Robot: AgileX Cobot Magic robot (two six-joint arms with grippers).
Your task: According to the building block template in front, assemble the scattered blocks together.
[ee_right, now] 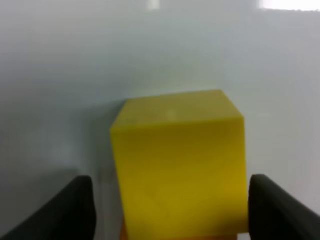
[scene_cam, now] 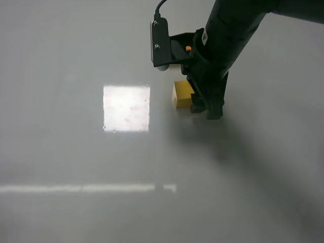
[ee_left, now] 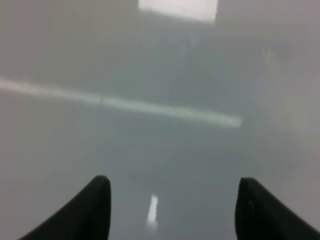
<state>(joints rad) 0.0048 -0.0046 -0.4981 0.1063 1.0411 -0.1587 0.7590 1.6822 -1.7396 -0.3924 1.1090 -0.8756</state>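
The right gripper was open, its two dark fingers standing apart with the yellow cube between them. On one side a clear band of table showed between finger and cube face. On the other side the finger stood just beside the cube, and contact there could not be confirmed. The cube's top face and the face toward the wrist were both visible, and the cube reached a little beyond the fingertips. A thin orange strip showed at the cube's lower edge nearest the wrist; what it belonged to could not be told. In the exterior high view the same cube showed against the grey table, with the gripper's fingers covering its side toward the arm. A small orange spot showed through the bracket of the right arm, behind the gripper; it was too small to identify. The left gripper was also open: its two fingertips stood well apart above the table, with only table surface showing between them. Ahead of its tips a pale light streak crossed the surface, and a bright patch lay farther ahead.
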